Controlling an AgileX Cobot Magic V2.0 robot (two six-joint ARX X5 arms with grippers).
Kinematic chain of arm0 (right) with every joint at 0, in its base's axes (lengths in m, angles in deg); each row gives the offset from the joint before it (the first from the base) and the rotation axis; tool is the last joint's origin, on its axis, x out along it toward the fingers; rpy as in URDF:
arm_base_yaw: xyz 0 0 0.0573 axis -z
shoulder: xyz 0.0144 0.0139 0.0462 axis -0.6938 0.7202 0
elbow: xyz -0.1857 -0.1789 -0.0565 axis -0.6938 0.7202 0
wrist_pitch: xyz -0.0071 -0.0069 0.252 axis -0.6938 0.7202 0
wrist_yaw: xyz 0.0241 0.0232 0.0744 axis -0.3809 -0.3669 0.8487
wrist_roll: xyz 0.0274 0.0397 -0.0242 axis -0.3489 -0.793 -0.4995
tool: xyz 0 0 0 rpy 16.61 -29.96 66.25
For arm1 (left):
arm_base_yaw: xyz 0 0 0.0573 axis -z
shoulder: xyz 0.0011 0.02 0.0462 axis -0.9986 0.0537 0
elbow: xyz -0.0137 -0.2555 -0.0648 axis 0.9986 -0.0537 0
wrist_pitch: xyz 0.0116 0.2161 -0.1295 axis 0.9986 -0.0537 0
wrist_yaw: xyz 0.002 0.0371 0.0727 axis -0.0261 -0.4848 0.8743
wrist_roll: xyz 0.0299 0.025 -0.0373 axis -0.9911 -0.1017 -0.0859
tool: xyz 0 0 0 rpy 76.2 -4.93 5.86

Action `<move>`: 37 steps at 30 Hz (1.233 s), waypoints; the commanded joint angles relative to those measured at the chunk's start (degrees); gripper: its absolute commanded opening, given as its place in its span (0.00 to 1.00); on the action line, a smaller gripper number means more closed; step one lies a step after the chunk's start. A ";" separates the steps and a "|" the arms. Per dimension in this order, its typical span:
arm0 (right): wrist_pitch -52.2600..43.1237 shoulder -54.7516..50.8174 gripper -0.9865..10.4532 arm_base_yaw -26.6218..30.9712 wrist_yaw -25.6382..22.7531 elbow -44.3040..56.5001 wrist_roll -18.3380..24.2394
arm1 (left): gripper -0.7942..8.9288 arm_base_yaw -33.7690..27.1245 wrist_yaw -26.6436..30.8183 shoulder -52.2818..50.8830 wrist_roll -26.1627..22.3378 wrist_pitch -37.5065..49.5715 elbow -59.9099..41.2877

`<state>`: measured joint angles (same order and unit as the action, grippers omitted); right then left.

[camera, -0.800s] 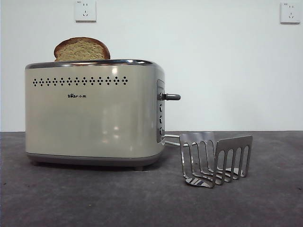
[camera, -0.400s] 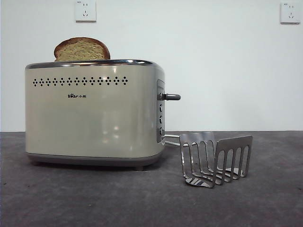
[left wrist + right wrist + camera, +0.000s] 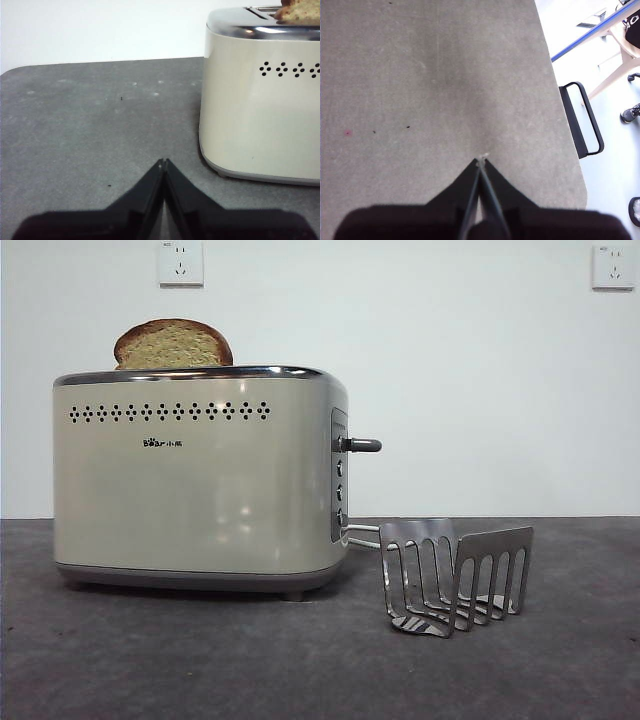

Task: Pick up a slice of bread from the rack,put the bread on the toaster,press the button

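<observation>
Slice of bread [image 3: 173, 344] stands in the toaster [image 3: 200, 480]; empty rack [image 3: 455, 577] at its right; both grippers [image 3: 163, 162] [image 3: 482, 161] pinched closed, holding nothing

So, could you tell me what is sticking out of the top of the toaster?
The slice of bread stands in the toaster, domed top showing; its lower part is hidden inside.

My left wrist view cuts off the toaster [image 3: 260, 110] at the picture's edge, showing only a corner of the slice of bread [image 3: 300, 11]. From the front, its lower part sits hidden inside the slot.
</observation>
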<state>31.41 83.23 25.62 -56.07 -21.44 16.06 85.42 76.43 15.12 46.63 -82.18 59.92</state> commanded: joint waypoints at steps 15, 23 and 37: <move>-1.70 -6.71 0.09 1.16 0.87 0.52 0.26 | 0.08 -0.20 -0.02 2.89 -0.20 0.35 -0.61; -12.22 -20.94 0.09 4.98 2.82 8.37 -0.20 | 0.08 -0.20 -0.02 3.13 -0.20 0.35 -0.61; -70.71 -52.06 0.09 11.69 39.08 65.59 7.89 | 0.08 -0.20 -0.02 3.13 -0.20 0.35 -0.61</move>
<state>-36.58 32.48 37.25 -18.50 39.30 21.96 85.42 76.41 18.23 46.63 -82.18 59.92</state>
